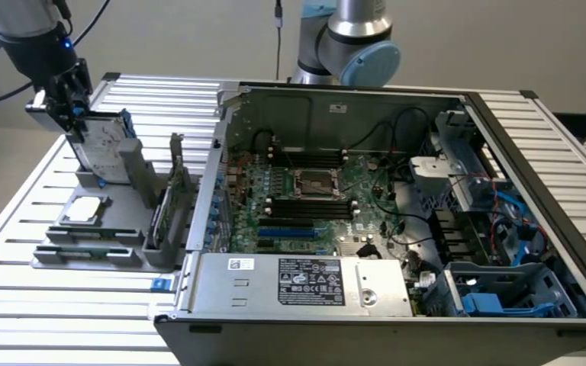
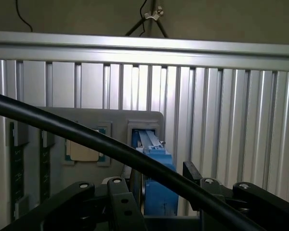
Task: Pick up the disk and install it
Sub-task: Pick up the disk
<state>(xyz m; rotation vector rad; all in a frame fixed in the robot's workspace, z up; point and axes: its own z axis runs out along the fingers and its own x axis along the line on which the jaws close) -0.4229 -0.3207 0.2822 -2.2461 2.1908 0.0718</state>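
The disk [image 1: 107,149] stands on edge in a slot of the grey fixture plate [image 1: 98,238] at the exterior view's left, a silver-grey drive in a blue carrier. My gripper [image 1: 72,114] hangs at its upper far end. In the wrist view the disk's blue carrier [image 2: 160,180] rises between the two black finger linkages [image 2: 116,198], which stand apart on either side of it with a gap showing. The gripper is open and the disk rests in its slot.
On the same plate lie a small silver chip [image 1: 85,207] and an upright circuit card [image 1: 177,191]. The open computer case [image 1: 375,191] fills the middle and the exterior view's right, with a blue drive bay [image 1: 499,299] at its near right corner. A black cable [image 2: 101,142] crosses the wrist view.
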